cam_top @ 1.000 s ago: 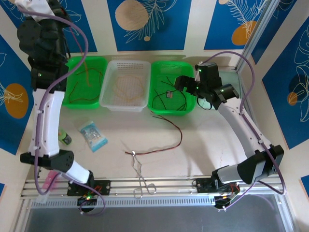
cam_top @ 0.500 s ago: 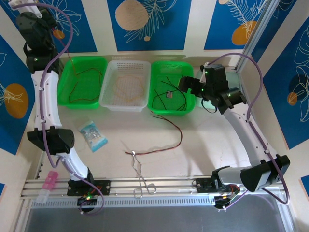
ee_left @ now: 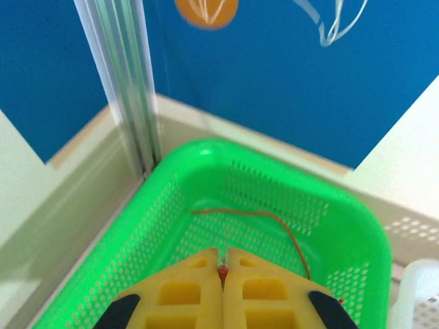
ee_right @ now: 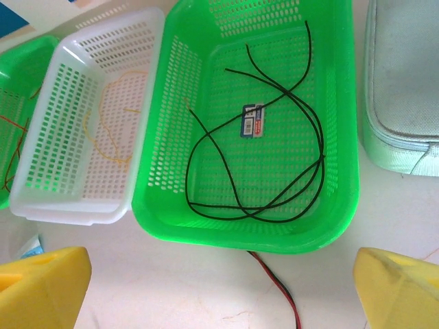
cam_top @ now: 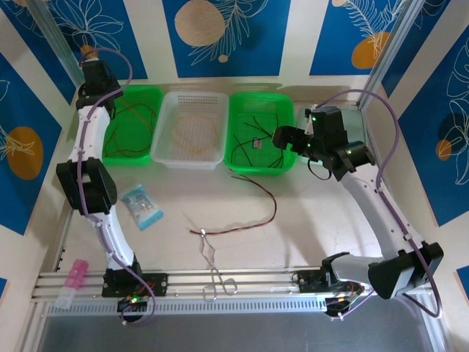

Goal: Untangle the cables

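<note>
The left fingers [ee_left: 185,301] are pressed together on the tip of a red cable [ee_left: 264,214], which is trailed into the left green basket [ee_left: 171,199]. The right fingers [ee_right: 41,281] are spread wide above the right green basket [ee_right: 343,205], where black cables [ee_right: 319,147] are looped. A red-and-black cable [cam_top: 272,207] is laid on the counter [cam_top: 330,220].
</note>
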`<state>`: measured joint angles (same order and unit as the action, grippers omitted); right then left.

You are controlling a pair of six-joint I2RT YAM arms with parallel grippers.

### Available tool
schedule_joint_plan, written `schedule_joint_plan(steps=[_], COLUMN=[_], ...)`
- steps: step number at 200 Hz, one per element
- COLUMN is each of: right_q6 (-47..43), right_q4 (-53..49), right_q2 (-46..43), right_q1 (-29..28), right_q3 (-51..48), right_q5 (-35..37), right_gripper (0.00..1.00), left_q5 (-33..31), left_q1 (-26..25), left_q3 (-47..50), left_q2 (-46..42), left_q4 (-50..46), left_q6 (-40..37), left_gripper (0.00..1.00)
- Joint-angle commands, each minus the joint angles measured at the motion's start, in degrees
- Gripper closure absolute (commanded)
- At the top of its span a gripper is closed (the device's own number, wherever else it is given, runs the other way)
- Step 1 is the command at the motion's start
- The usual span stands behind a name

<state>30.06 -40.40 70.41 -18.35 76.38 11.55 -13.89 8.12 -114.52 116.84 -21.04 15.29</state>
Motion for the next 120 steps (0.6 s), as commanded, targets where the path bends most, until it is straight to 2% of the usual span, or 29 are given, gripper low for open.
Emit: schedule_joint_plan(steps=[1,25,45,120], right_q6=[-0.01,-0.09,-0.01,0.87], right_q4=[-1.21,-1.74,-2.12,-2.66], right_q2=[-1.94,-2.30,-2.38,-2.82], right_q1=[0.51,0.68,0.76,0.51], right_q3=[-0.14,0.34,0.60,0.70], right_q5=[-0.13,-0.13,-0.30,-0.30], right_gripper=[0.02,0.02,0.02,0.02], left_q5=[-1.77,-0.49,3.08,11.21], left_q1=[0.82,1.87,2.69,2.60], left_q3=[-0.79,-2.97,-5.19,-6.01], left_q2=[1.16,4.37,7.26,15.30], left_q4=[-3.93,-8.65,-12.73,-18.40], left_q6=[4.44,7.96,10.97,12.41], left_gripper=[1.00,1.00,1.00,1.00])
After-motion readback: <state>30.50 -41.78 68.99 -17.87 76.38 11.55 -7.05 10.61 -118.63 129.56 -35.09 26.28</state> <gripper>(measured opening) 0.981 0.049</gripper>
